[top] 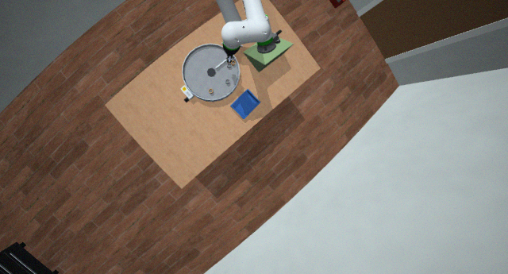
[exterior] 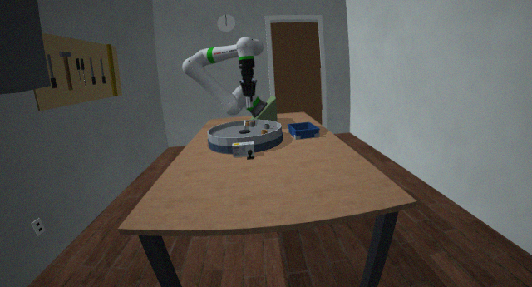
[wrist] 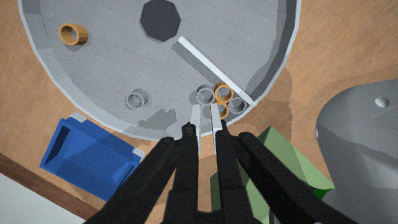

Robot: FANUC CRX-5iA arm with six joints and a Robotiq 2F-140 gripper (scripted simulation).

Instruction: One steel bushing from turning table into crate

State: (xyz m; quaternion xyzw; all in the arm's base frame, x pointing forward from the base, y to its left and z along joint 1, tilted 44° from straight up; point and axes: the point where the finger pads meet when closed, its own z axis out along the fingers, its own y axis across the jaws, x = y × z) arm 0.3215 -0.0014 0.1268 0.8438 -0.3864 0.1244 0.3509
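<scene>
The grey round turning table (top: 198,67) (exterior: 233,143) (wrist: 115,65) holds steel and brass bushings. In the wrist view one steel bushing (wrist: 136,99) stands alone, and a cluster of steel bushings (wrist: 205,95) (wrist: 237,104) and brass ones (wrist: 223,93) sits against a white bar (wrist: 210,65). A lone brass bushing (wrist: 73,34) lies far left. My gripper (wrist: 205,114) (top: 229,59) (exterior: 248,106) hangs above that cluster, fingers nearly together with nothing between them. The blue crate (top: 245,104) (exterior: 304,130) (wrist: 90,155) stands empty beside the table.
The arm's green wedge base (top: 267,53) (wrist: 280,150) stands just behind the turning table. A small control box (top: 186,92) (exterior: 243,149) is fixed to the table's front rim. A dark hub (wrist: 160,20) marks its centre.
</scene>
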